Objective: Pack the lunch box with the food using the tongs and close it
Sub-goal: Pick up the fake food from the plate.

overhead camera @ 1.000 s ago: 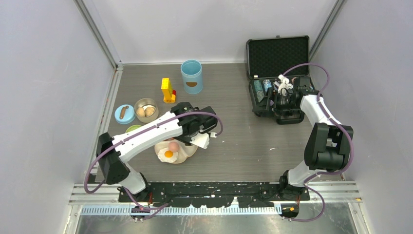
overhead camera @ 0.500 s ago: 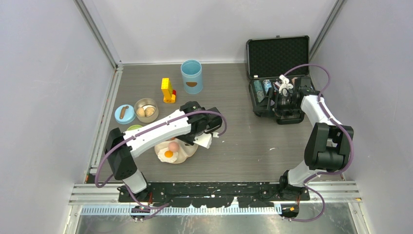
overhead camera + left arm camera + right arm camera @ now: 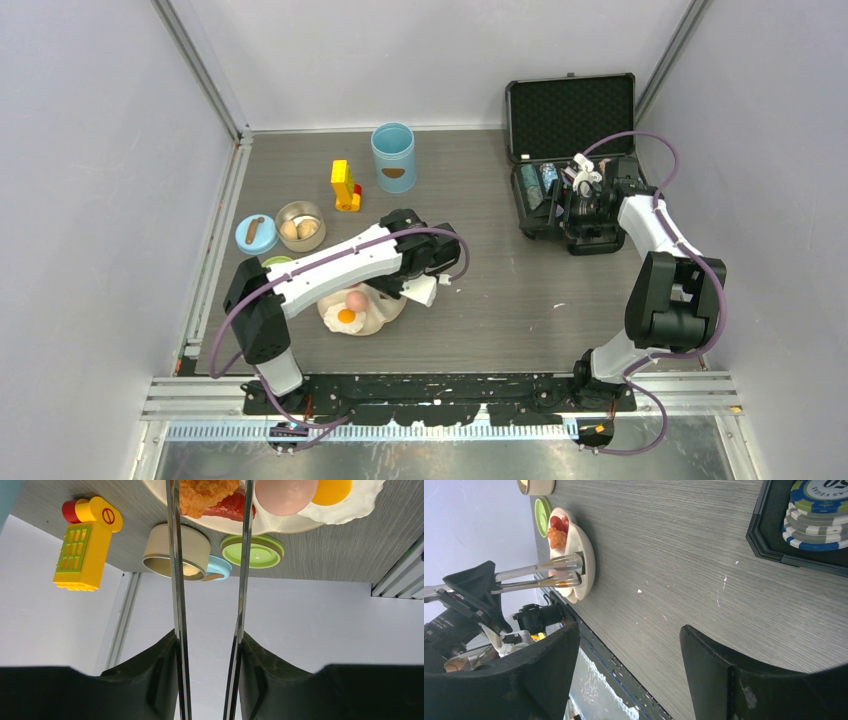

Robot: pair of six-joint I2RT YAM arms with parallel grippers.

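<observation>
My left gripper (image 3: pixel 207 645) is shut on the tongs (image 3: pixel 173 580), with one silver arm pressed against each finger. The two arms stand apart and reach over the cream plate (image 3: pixel 235 527). Their tips are beside a brown nugget (image 3: pixel 205 495) and a red sausage (image 3: pixel 227 511). A pink egg (image 3: pixel 285 492) and a fried egg (image 3: pixel 345 495) lie beside them on the plate. The light-blue canister (image 3: pixel 393 156) stands open at the back. The steel bowl (image 3: pixel 300 225) holds beige food, with the blue lid (image 3: pixel 256 234) and green lid (image 3: pixel 272 262) close by. My right gripper (image 3: pixel 629 680) hangs open and empty near the black case (image 3: pixel 570 140).
A yellow toy block (image 3: pixel 345 186) stands between the canister and the bowl. The open case holds stacked poker chips (image 3: pixel 819 515). Grey walls close in the table on the left, back and right.
The left arm has swung its elbow rightward and its wrist has shifted slightly right over the plate. The right arm has not moved.
</observation>
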